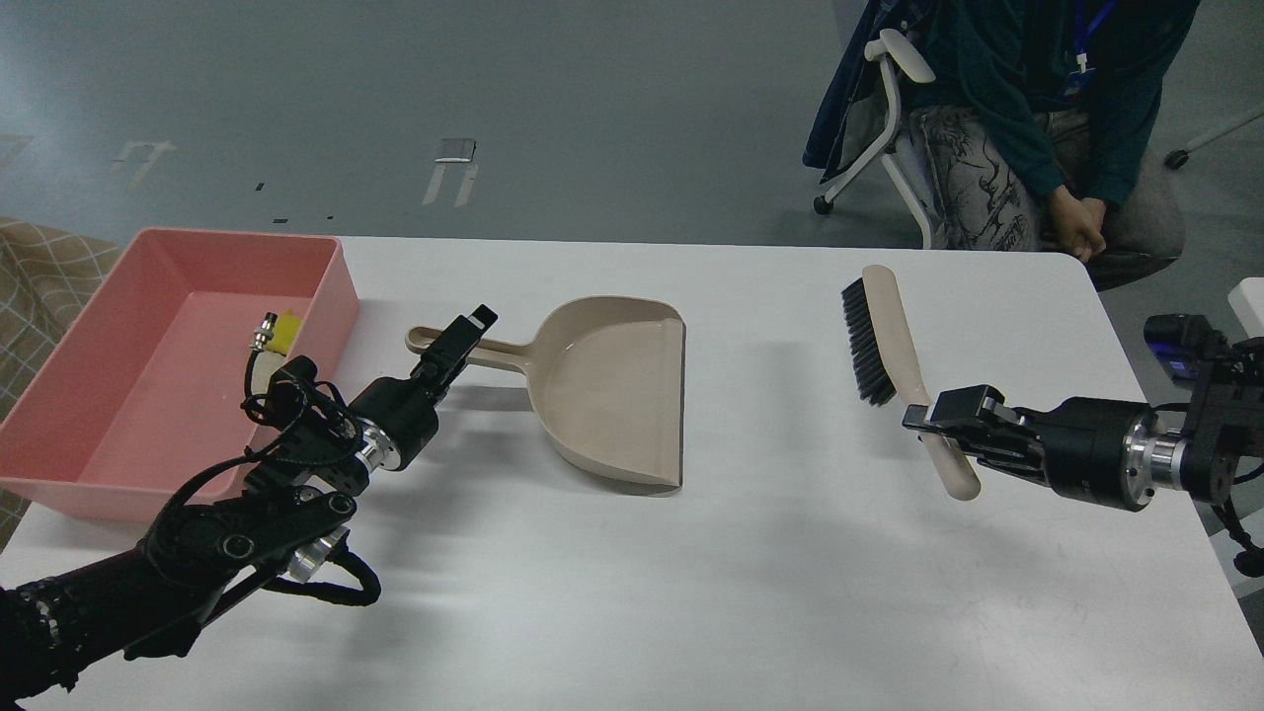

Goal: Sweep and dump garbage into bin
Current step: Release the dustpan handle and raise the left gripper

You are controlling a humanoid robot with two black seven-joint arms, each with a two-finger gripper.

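The pink bin [118,395] stands at the table's left edge. The yellow chunk [286,329] lies inside it by the right wall. A pale piece beside it, perhaps the bread slice [259,373], is mostly hidden behind my left arm's cables. My left gripper [462,341] is open at the handle of the beige dustpan [612,390], which looks empty and sits low on the table just right of the bin. My right gripper [928,422] is shut on the beige handle of the black-bristled brush [869,341], at the table's right.
A seated person [1017,109] on a white-framed chair [894,128] is behind the table's far right corner. The white table [750,573] runs to its right edge near my right arm. A checked cloth [39,267] shows left of the bin.
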